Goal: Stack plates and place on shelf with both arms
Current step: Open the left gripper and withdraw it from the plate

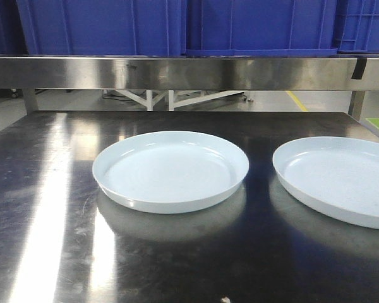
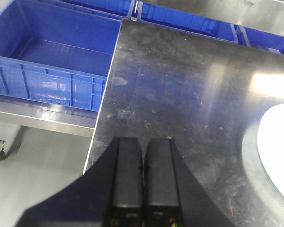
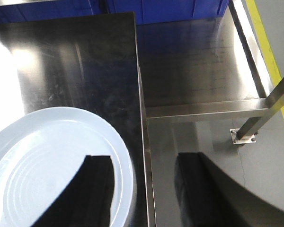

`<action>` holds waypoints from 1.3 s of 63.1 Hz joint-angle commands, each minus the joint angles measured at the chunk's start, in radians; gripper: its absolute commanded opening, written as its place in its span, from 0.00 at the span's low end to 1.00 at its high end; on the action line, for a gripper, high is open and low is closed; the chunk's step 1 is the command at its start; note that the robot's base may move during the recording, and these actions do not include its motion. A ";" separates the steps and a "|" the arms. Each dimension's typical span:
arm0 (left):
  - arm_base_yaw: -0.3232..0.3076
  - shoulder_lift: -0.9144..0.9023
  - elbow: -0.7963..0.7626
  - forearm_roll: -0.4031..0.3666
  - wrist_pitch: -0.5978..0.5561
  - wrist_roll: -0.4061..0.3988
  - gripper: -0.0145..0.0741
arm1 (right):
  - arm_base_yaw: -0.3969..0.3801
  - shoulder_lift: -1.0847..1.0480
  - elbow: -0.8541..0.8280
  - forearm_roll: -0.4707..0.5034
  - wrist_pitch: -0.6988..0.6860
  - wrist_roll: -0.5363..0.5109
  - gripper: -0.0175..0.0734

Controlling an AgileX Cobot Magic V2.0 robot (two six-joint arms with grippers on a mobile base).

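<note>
Two pale blue-white plates lie side by side on the dark steel table [image 1: 44, 208]: one in the middle [image 1: 170, 170], one at the right, cut by the frame edge [image 1: 341, 180]. No gripper shows in the front view. In the left wrist view my left gripper [image 2: 143, 142] is shut and empty above the table's left edge, and a plate's rim [image 2: 279, 151] shows at the far right, apart from it. In the right wrist view my right gripper [image 3: 146, 158] is open and straddles the table's right edge; its left finger [image 3: 97, 189] hangs over the right plate [image 3: 42, 156].
A steel shelf rail [image 1: 177, 71] runs across behind the table, with blue crates [image 1: 101, 25] on it. An open blue crate [image 2: 47, 56] sits on a lower shelf left of the table. Right of the table are a lower steel shelf [image 3: 199, 61] and a post [image 3: 274, 104].
</note>
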 commanded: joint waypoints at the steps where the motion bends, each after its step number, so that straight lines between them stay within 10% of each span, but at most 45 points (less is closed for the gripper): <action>1: 0.002 -0.003 -0.028 -0.002 -0.079 -0.009 0.26 | 0.001 0.030 -0.040 0.001 -0.056 0.003 0.65; 82: 0.002 -0.003 -0.028 -0.002 -0.079 -0.009 0.26 | 0.031 0.432 -0.150 0.001 0.025 0.003 0.65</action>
